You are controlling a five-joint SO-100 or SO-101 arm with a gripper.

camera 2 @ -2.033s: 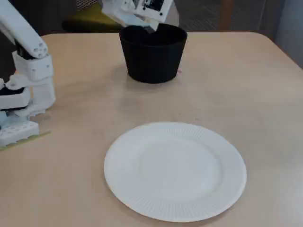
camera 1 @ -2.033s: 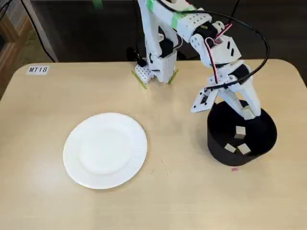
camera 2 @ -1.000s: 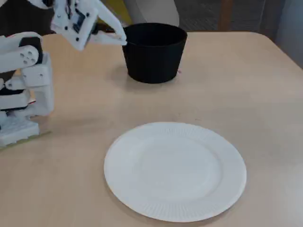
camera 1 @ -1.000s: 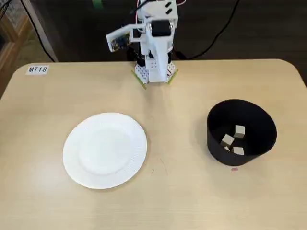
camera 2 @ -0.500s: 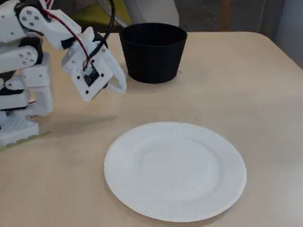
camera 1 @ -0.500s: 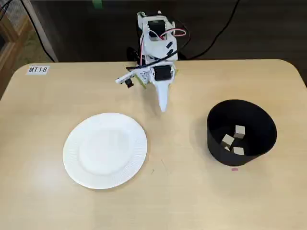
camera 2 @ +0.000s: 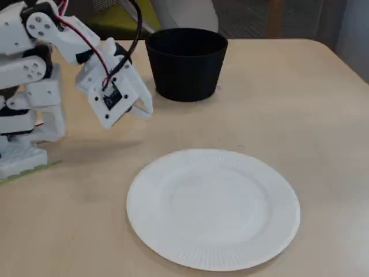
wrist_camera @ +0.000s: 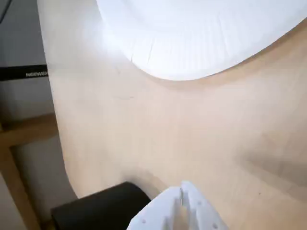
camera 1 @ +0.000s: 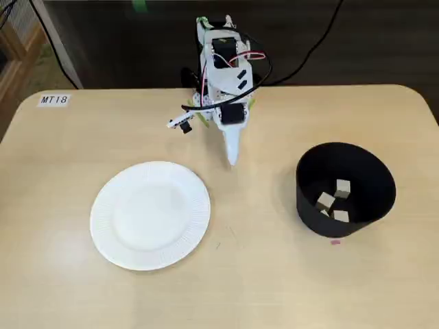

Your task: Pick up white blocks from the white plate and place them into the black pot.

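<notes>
The white plate [camera 1: 149, 214] lies bare on the left of the table, and no white blocks rest on it in either fixed view. Four white blocks [camera 1: 333, 201] sit in the black pot [camera 1: 370, 205] at the right. My gripper [camera 1: 232, 159] hangs just in front of the arm's base, between plate and pot, with its tip pointing down at the tabletop; it is shut and holds nothing. In the side fixed view the gripper [camera 2: 147, 109] hovers left of the pot [camera 2: 185, 63] and behind the plate [camera 2: 213, 208]. The wrist view shows the fingertips [wrist_camera: 192, 203] pressed together, the plate [wrist_camera: 206, 33] and the pot [wrist_camera: 100, 208].
The folded arm and its base [camera 1: 219, 103] stand at the table's back edge, with cables trailing behind. A label reading MT18 [camera 1: 53, 99] is stuck at the back left corner. A small pink speck [camera 1: 335, 241] lies just in front of the pot.
The arm has pulled away from above the pot, folded back to its base and swung the gripper tip down toward the table. In the last half second it barely moved.
</notes>
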